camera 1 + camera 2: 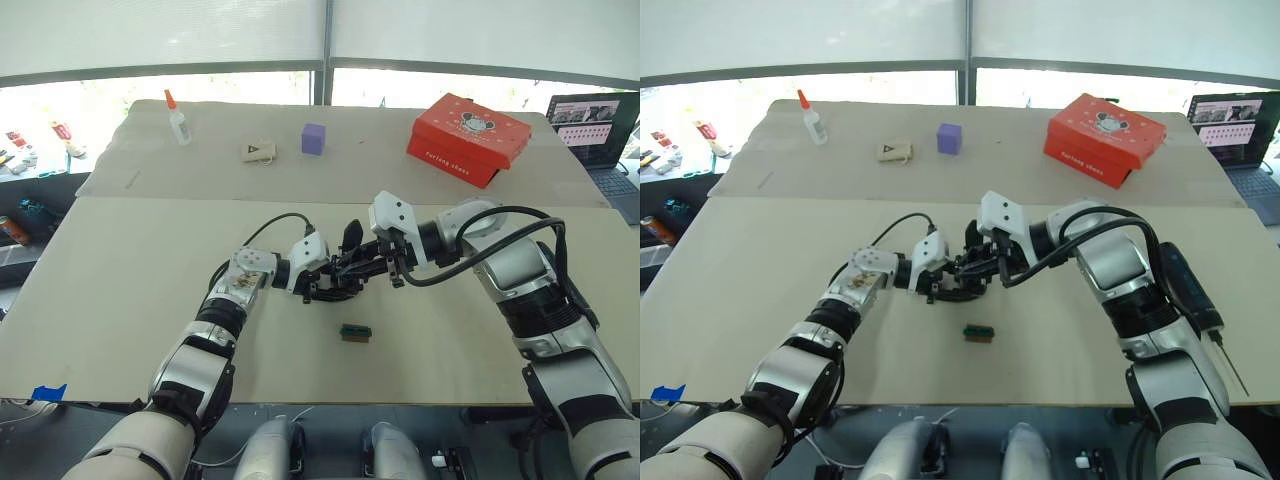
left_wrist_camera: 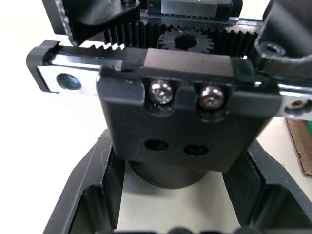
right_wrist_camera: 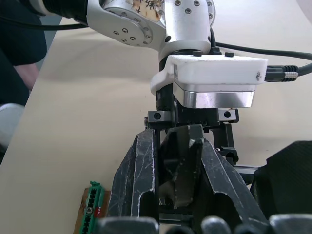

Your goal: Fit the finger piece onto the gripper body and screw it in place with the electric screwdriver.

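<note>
With the left gripper (image 1: 940, 283) closed on the gripper body (image 2: 185, 122) and the right gripper (image 1: 985, 262) closed on the finger piece (image 3: 181, 161), slide the piece squarely onto the toothed rail until its screw holes line up.

Near counter (image 1: 120, 300): wide, pale beige top, bare over most of its surface; a scrap of blue tape (image 1: 48, 392) sits at its front left edge.
Far counter (image 1: 380, 150): same beige, set just behind the near one, a seam between them.
Windows (image 1: 90, 100): a bright band behind the far counter, daylight strong.
Blinds (image 1: 160, 35): white, drawn low over the glass, split by a dark upright frame post (image 1: 327, 50).
Light: even, soft, with faint shadows on the counters.
</note>
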Available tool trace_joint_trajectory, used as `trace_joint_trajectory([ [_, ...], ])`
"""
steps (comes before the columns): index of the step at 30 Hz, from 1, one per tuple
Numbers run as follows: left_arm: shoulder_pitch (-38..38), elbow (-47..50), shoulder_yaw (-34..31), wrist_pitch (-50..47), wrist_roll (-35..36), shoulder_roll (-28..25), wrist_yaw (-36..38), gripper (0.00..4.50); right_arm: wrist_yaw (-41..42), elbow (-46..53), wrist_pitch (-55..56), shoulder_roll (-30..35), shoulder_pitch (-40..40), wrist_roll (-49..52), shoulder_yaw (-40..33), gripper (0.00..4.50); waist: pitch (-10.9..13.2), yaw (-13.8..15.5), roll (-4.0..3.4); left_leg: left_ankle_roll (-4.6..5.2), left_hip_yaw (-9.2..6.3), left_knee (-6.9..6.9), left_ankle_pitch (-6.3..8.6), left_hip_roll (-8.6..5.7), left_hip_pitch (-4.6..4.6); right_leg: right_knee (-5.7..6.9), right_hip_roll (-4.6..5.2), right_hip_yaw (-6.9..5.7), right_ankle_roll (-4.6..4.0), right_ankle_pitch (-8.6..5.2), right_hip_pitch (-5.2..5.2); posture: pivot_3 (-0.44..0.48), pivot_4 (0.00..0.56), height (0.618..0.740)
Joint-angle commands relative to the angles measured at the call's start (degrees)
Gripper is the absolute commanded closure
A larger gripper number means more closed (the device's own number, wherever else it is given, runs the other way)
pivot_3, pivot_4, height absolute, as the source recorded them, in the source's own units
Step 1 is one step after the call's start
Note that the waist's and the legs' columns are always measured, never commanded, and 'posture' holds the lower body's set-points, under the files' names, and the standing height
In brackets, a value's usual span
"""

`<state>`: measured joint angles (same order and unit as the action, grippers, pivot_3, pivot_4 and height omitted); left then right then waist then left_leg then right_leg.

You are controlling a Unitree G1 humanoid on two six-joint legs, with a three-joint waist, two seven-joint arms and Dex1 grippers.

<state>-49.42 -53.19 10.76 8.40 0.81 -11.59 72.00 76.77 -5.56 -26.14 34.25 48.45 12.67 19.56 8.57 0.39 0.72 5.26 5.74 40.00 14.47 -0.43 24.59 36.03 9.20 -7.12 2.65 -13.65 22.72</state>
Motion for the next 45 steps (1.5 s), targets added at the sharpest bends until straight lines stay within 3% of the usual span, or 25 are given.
trace_joint_trajectory([
  [1,-0.4,0.4,0.1,-0.3,0.1,0.2,-0.2,2.21,1.2,1.3,-1.0,1.4,-0.5,-0.8,0.9,4.09,0.0,0.1,0.00,0.00,0.00,0.00,0.00,0.00,0.00,0.00,0.00,0.00,0.00,0.00,0.00,0.000,0.150,0.740],
  [14,-1.4,-0.7,-0.1,0.0,0.0,0.3,-0.3,2.21,0.7,0.4,-1.3,1.1,-0.3,-2.4,1.7,4.09,0.0,0.1,0.00,0.00,0.00,0.05,0.00,0.00,0.01,0.00,0.00,0.01,0.00,0.00,-0.01,0.000,0.150,0.740],
  [31,-2.0,-1.7,-0.6,0.4,-0.1,0.6,-0.6,2.21,-0.1,1.1,-12.6,-0.1,4.2,-7.0,9.8,4.09,0.0,0.0,-0.02,0.00,-0.01,0.08,0.00,0.01,-0.09,0.05,0.00,0.02,0.00,0.00,-0.07,0.000,0.150,0.740],
  [40,-1.4,-1.3,-0.7,0.4,-0.1,0.6,-0.8,2.21,-6.2,1.5,-26.0,-2.4,3.2,-5.4,6.1,4.09,0.0,-0.6,-0.04,-0.02,-0.12,0.06,0.00,0.07,-0.37,0.04,0.01,0.03,-0.02,0.01,-0.34,0.000,0.150,0.740],
  [45,-1.4,-1.3,-0.7,0.5,-0.1,0.5,-0.8,2.21,-7.1,2.3,-21.9,-0.2,0.3,-7.5,6.2,4.09,0.0,-0.5,-0.05,-0.03,-0.15,0.05,0.01,0.06,-0.38,0.03,0.04,0.03,-0.02,0.01,-0.34,0.000,0.150,0.740],
])
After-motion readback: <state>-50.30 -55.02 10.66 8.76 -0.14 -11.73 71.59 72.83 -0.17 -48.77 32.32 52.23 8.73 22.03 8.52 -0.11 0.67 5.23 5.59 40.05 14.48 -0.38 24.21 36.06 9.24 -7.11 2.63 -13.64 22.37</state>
